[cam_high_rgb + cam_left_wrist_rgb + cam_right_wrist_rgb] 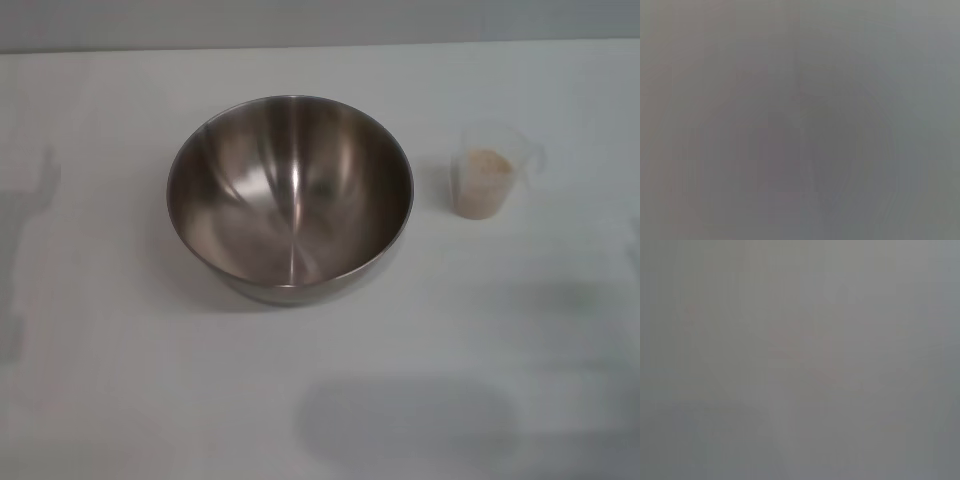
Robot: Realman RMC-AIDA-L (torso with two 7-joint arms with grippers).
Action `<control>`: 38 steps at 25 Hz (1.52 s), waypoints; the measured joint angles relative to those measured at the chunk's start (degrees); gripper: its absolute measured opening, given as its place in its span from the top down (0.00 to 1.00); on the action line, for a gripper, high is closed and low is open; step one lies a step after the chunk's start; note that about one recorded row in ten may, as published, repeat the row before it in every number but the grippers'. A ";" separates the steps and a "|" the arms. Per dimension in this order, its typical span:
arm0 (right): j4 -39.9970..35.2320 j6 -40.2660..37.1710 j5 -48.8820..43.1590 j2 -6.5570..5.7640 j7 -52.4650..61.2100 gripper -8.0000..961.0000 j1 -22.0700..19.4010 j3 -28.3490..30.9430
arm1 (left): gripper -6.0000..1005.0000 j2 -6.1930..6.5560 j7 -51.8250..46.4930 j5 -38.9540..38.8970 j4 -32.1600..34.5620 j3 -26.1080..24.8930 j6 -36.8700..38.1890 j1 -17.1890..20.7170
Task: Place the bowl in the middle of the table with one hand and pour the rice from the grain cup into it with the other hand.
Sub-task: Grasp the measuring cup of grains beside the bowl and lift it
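From the head camera I have neither gripper in frame, and both wrist cameras give me only a flat grey field, so I cannot tell whether either gripper stands apart or together. All I get of the arms is shadow on the counter [100,400]: one streak down the left edge of the frame, another faint patch at lower centre.

Going left to right: the left third of the frame holds nothing but white counter. Then comes the bowl [290,195], upright, its shiny inside empty, sitting a little left of centre and in the upper half of the frame. To me that reads as close to the middle already, so placing it looks like a small nudge toward the frame's centre at most.

Just right of it, apart and not touching, stands the grain cup [487,183], upright, with the rice [486,160] showing as a pale heap filling most of it. Its handle seems to point to the upper right of the frame, away from the bowl.

My plan for the step in hand: bring the left gripper to the bowl's near-left rim and keep it steady, since a light steel bowl will likely skate on this smooth top. The right gripper should come at the cup from the handle side, grip low on the wall, lift straight up, then tip slowly over the bowl's centre so grains do not bounce off the steep sides.
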 joint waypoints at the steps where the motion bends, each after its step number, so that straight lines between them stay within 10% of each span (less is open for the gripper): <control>1: -0.17 0.95 0.02 0.01 0.00 0.29 0.00 -0.19 | 0.20 0.01 -1.24 -0.02 1.62 0.00 -0.04 -0.18; 38: 0.33 33.01 -0.01 -0.13 -0.09 0.29 13.17 -5.43 | 0.20 -0.37 -5.21 -0.13 5.48 3.04 -5.73 -1.31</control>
